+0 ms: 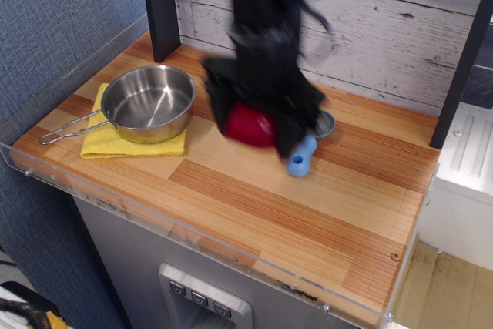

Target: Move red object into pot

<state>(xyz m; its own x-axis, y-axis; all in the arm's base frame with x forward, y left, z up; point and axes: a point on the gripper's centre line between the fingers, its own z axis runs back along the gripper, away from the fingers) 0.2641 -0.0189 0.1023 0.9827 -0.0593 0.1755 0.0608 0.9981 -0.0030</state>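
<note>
The red object (pixel 250 125), a glossy dark-red dome, is held between the black fingers of my gripper (pixel 253 119), which is blurred with motion and lifted above the table's middle. The gripper is shut on it. The pot (pixel 148 102), a shallow shiny steel pan with a thin wire handle toward the left front, sits at the left on a yellow cloth (pixel 115 142). It holds nothing. The red object is to the right of the pot's rim, a short gap away.
A blue-handled grey scoop (pixel 303 156) lies on the wooden table (pixel 254 198) just right of the gripper, its bowl partly hidden behind the fingers. A black post (pixel 160 5) stands at the back left. A clear plastic edge runs along the table's front and left.
</note>
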